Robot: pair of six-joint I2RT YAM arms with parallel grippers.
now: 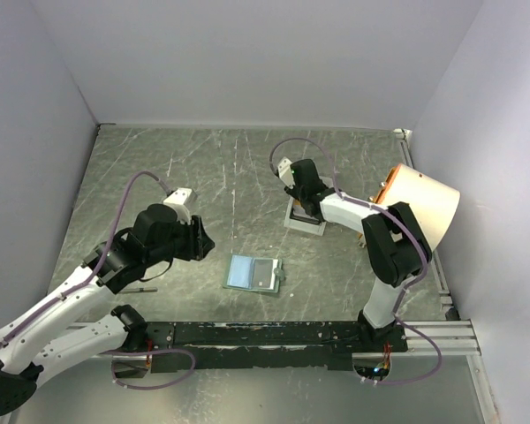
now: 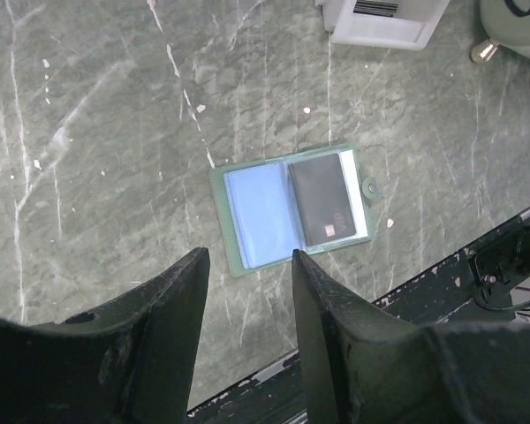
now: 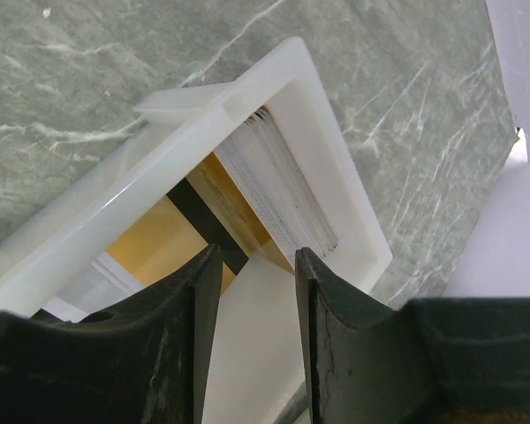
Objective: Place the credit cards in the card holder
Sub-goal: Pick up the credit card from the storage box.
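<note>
1. We read no words. The stripes in the white tray are card edges, and a reddish mark on the dark card is too small to read.
2. The table is grey-green stone with white veins, and pale walls enclose it.
3. The holder lies open at the near middle, with the dark card on its right half.
4. The other cards stand on edge in the tray, far right.
5. The left gripper hangs left of the holder, jaws apart and empty.
6. The right gripper sits over the tray with jaws apart; we cannot tell whether it touches a card.
</note>
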